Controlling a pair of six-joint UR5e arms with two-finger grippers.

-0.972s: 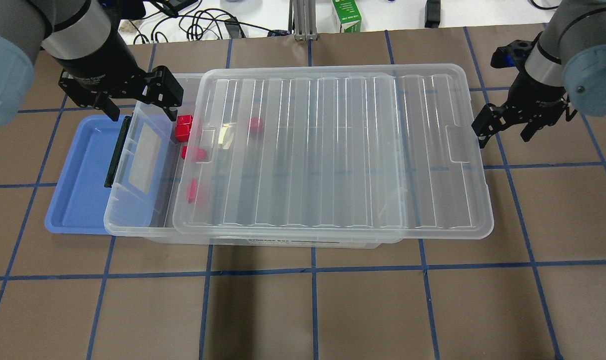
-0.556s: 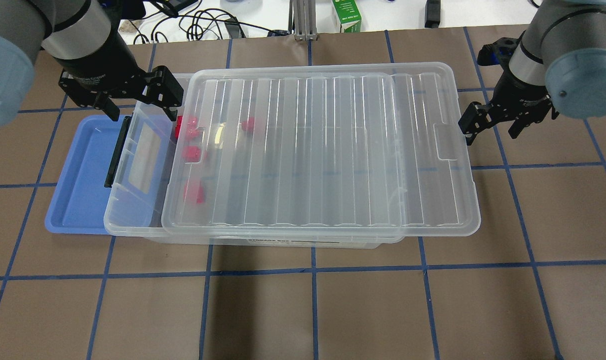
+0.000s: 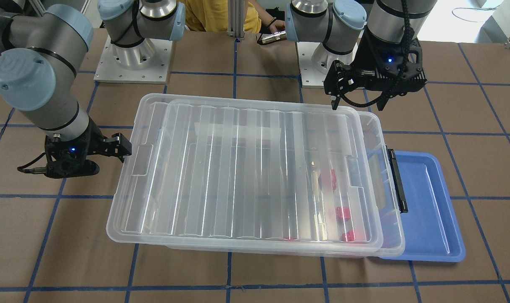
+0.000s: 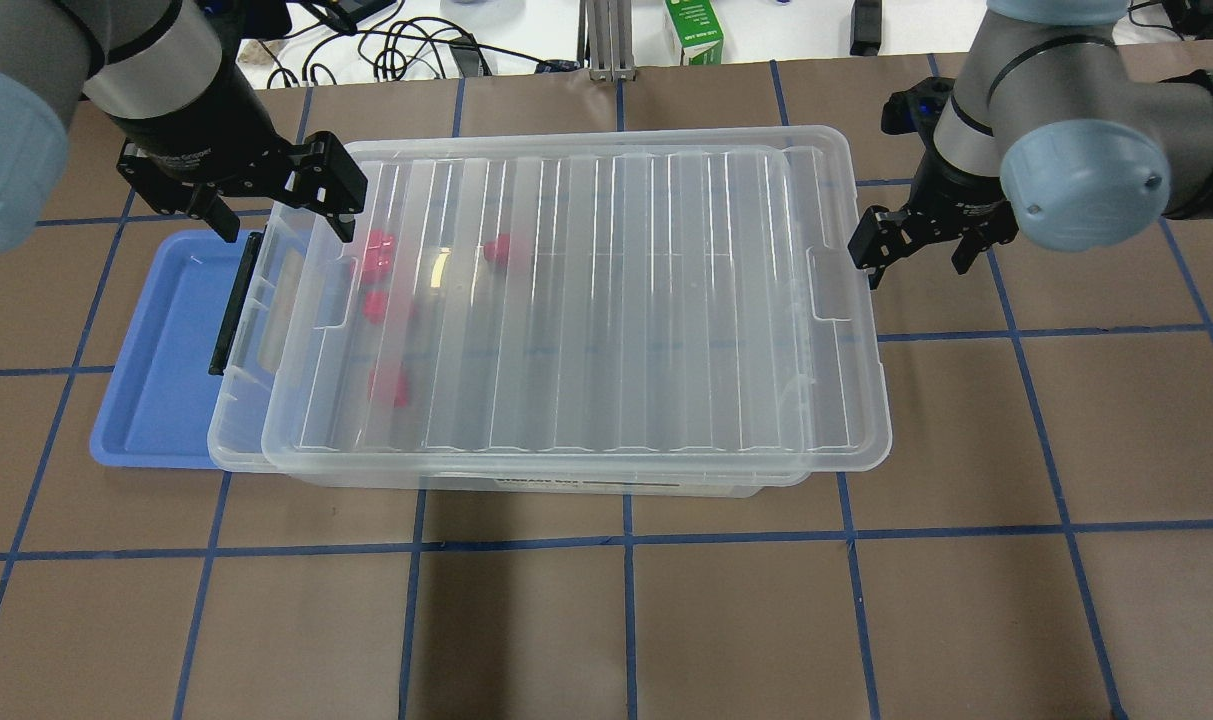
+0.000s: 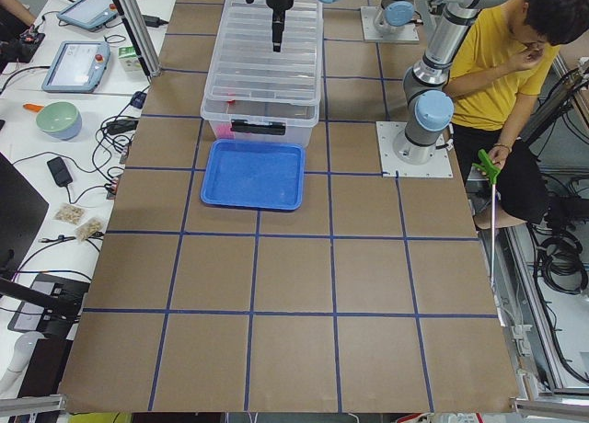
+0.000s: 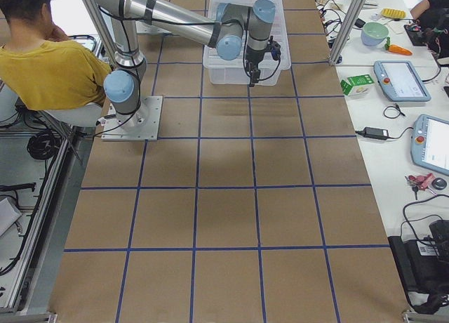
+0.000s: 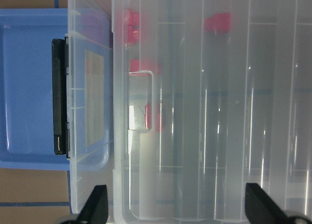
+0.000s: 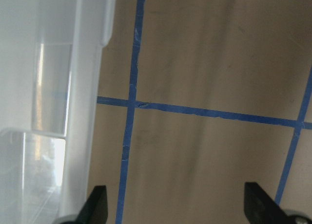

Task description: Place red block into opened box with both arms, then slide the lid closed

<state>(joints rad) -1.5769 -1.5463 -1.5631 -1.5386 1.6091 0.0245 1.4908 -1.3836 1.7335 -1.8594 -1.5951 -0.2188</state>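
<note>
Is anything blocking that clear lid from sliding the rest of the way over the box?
Nothing visible does. The uncovered strip of the box ahead of the lid is bare. The left gripper hangs over that end's far corner, seemingly above lid height, and the red blocks lie beneath the lid.

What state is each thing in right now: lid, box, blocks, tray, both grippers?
lid: lying on the box, not fully closed.
box: strip at its black-bar end uncovered.
red blocks: inside the box, under the lid.
blue tray: nothing in it.
left gripper: open, above the box's black-bar end.
right gripper: open, at the lid's opposite short edge.
</note>
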